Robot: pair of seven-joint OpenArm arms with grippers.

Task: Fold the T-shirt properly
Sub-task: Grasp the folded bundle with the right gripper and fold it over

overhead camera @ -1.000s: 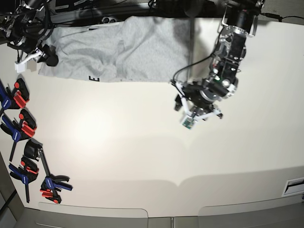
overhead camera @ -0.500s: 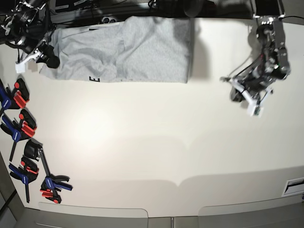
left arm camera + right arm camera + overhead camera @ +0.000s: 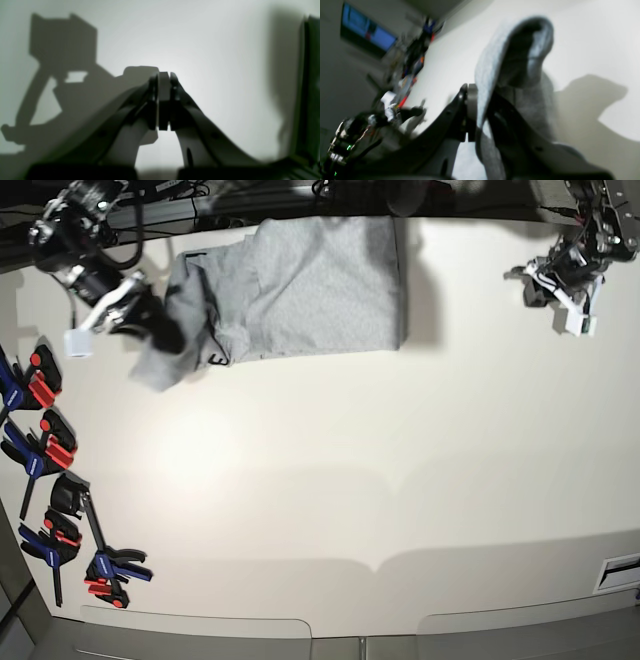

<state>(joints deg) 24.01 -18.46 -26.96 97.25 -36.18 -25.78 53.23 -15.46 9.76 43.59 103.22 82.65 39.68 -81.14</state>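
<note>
The light grey T-shirt [image 3: 310,285] lies along the table's back edge. Its left end is bunched and lifted. My right gripper [image 3: 165,335] is shut on that end, and a flap of cloth hangs below the fingers. In the right wrist view the grey fabric [image 3: 505,65] arches up out of the right gripper [image 3: 480,95], pinched between the dark fingers. My left gripper [image 3: 565,290] hovers over bare table at the back right, well clear of the shirt. In its wrist view the left gripper [image 3: 163,75] has its pads pressed together with nothing between them.
Several red, blue and black clamps [image 3: 45,450] lie along the table's left edge, down to the front left [image 3: 105,570]. Cables and dark equipment [image 3: 230,195] run behind the shirt. A dark upright edge [image 3: 310,100] shows at the right of the left wrist view.
My right gripper has pulled the shirt's left end up and toward the right, bunching it. My left arm has swung from mid-table to the back right corner and closed.
</note>
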